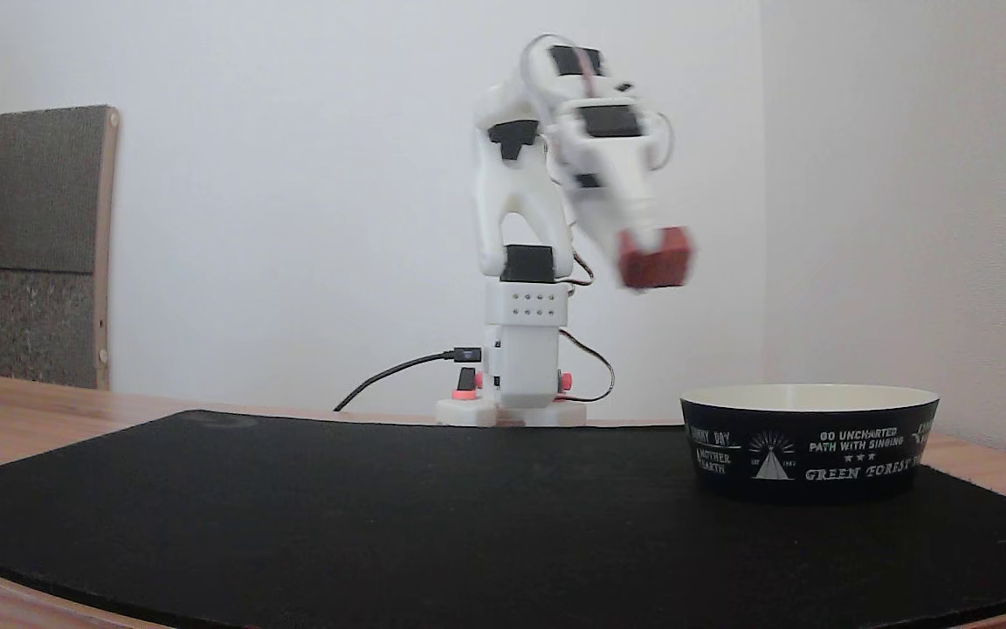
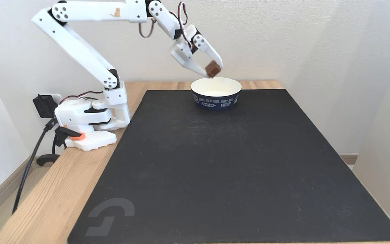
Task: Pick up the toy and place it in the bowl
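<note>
My gripper (image 2: pixel 213 72) is shut on the toy (image 2: pixel 212 69), a small dull-red block, and holds it in the air well above the bowl, not yet over it. In a fixed view from table height the toy (image 1: pixel 656 257) appears blurred, well above and to the left of the bowl (image 1: pixel 809 441). The bowl (image 2: pixel 216 92) is black outside with white lettering and cream inside. It stands on the black mat, and what I see of its inside holds nothing.
A large black mat (image 2: pixel 222 162) covers most of the wooden table (image 2: pixel 56 189). The white robot base (image 2: pixel 86 118) with cables sits at the table's left edge. A brown panel (image 1: pixel 27 245) leans against the wall at the left.
</note>
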Robot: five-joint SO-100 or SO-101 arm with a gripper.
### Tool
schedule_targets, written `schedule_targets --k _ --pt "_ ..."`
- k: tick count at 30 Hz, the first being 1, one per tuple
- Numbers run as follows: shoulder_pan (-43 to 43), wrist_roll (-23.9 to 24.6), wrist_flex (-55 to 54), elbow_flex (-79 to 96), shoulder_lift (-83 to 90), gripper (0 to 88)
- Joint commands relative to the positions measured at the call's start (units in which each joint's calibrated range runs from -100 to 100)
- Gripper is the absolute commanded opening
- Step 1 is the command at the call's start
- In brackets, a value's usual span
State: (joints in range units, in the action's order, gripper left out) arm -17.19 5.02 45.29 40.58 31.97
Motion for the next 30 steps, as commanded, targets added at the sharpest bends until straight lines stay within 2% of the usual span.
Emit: schedule_targets --k 1,5,7,9,10,16,18,21,22,23,26,30 --pt "-2.93 -5.07 -20.40 4.89 -2.17 2.4" --pt "-3.85 -6.90 -37.33 9.94 -7.50 2.8" --pt "-3.85 -6.79 -36.83 10.39 -8.67 7.1" --pt "-3.93 -6.53 -34.88 10.84 -9.17 17.3" --pt "-3.93 -6.38 -32.51 11.11 -9.17 26.3" --pt "-3.35 -6.32 -32.17 11.29 -8.34 28.6" --pt "-3.10 -6.32 -32.25 11.20 -8.26 27.8" --pt "0.25 -6.32 -31.83 12.11 -3.34 3.3" --pt "1.59 -6.32 -31.83 13.37 -0.75 0.0" --pt "3.09 -6.32 -31.83 15.26 2.25 3.3" --pt "7.36 -6.27 -31.83 26.89 15.92 1.9" --pt "8.45 -5.33 -30.98 46.72 34.51 2.2"
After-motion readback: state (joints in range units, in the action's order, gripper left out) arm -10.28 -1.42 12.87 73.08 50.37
